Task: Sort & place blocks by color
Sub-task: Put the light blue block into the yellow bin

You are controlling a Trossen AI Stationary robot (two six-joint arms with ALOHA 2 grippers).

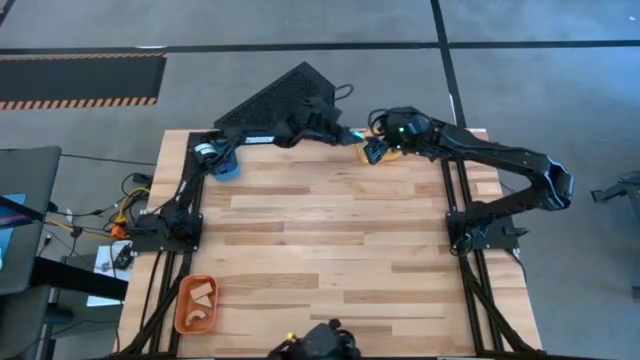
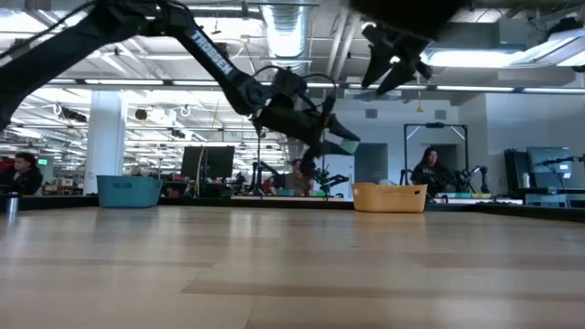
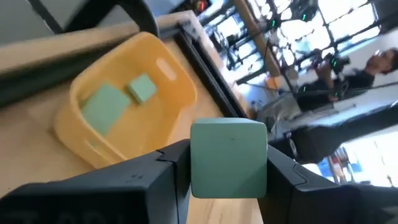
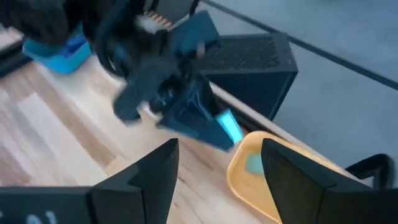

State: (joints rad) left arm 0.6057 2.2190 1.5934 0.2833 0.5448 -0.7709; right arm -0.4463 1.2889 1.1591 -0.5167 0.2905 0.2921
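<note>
My left gripper (image 1: 352, 134) is shut on a light cyan cube (image 3: 228, 158) in the air at the table's far edge, just left of the yellow-orange tray (image 1: 392, 152). The cube also shows in the low view (image 2: 344, 144) and the right wrist view (image 4: 230, 127). Two more cyan blocks (image 3: 124, 102) lie on the floor of that tray (image 3: 174, 93). My right gripper (image 4: 217, 155) is open and empty, above the tray's near-left side (image 1: 377, 152). Tan blocks (image 1: 203, 296) lie in the orange tray (image 1: 183, 318). My left gripper pinches the cube between its two fingers, one on each of two opposite side faces (image 3: 194, 163). The fingers (image 2: 322, 128) come from the table's left, slanting down. The cube is lifted clear of the table, beside the yellow-orange tray.
A teal tray (image 1: 226, 166) stands at the far left under the left arm and shows in the low view (image 2: 128, 192). A black box (image 1: 285, 98) stands just beyond the far edge. The wooden table top (image 1: 330, 230) lies between the arm bases. People sit in the room beyond.
</note>
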